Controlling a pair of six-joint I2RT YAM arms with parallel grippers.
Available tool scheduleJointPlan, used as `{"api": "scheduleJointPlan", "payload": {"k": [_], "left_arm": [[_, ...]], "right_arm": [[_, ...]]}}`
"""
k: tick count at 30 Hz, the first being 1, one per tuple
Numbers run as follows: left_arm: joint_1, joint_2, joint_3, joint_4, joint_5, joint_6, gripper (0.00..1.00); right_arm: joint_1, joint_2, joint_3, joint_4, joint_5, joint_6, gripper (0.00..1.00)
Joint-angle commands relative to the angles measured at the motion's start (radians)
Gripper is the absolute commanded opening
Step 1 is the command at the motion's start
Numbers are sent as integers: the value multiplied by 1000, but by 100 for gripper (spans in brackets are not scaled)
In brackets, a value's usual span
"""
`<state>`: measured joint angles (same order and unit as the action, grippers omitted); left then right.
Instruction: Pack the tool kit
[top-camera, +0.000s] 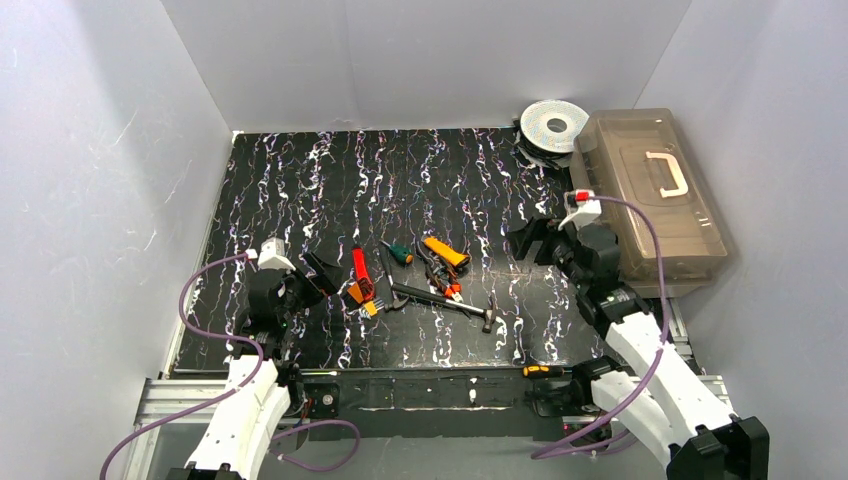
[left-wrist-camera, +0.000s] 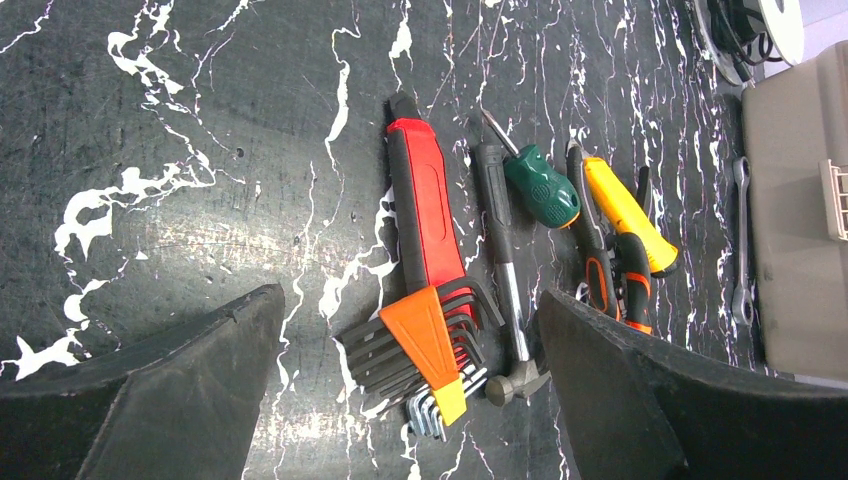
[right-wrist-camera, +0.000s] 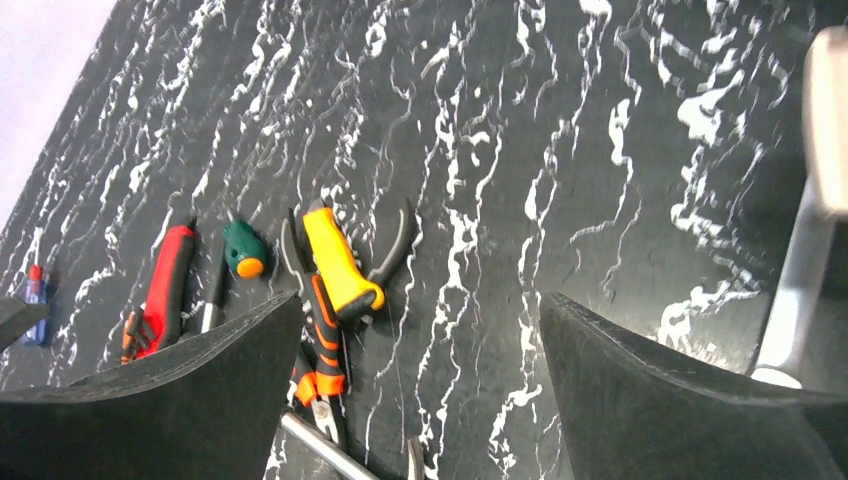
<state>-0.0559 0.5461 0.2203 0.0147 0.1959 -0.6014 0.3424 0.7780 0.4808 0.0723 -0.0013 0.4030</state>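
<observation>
Smoky-brown toolbox closed, hammer, green screwdriver loose on table, left gripper and right gripper spread wide, empty

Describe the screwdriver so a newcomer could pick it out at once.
Start at the middle of the black marbled table. The screwdriver lies there between the red-handled tool and the yellow-handled tool. It is the only one with a stubby green handle.

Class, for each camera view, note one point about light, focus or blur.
Top external view: even light, soft shadows, toolbox crisp. Left wrist view: red-handled tool sharp; left gripper fingers dark, featureless. Right wrist view: yellow-handled tool in focus; right gripper fingers black, soft-edged.
</observation>
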Motion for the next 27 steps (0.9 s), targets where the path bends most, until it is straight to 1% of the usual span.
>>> {"api": "scheduleJointPlan", "payload": {"k": [1,3,4,6,8,10,12,17,20,23,27], "left_arm": [[-6,-11,-10,5,12,16,100],[-7,-12,-10,6,16,17,100],[-7,-11,-11,8,18,17,99],[-7,-9,-12,13,23,18,99],[-8,-4,-12,15,24,19,100],[-7,-2,-12,16,24,19,99],[-7,-1,-12,15,27,20,100],[-7,4,-12,18,33,20,99],[-7,7,-12,18,34,21,100],[-8,10,-12,20,36,20,99],[-7,17,-11,22,36,23,100]], "right_arm": [[8,17,209,-153,40,-83,95],[7,42,326,-240,82,-137,94],[7,59,393,-312,132,-161,94],[6,93,512,-398,253,-193,95],[0,122,606,-451,368,-230,98],[-26,156,692,-488,434,-256,98],[-100,194,751,-527,425,-260,98],[-286,320,876,-631,308,-260,98],[-366,416,950,-700,257,-283,98],[-394,522,1019,-772,260,-303,98],[-403,632,1051,-798,334,-324,99]]}}
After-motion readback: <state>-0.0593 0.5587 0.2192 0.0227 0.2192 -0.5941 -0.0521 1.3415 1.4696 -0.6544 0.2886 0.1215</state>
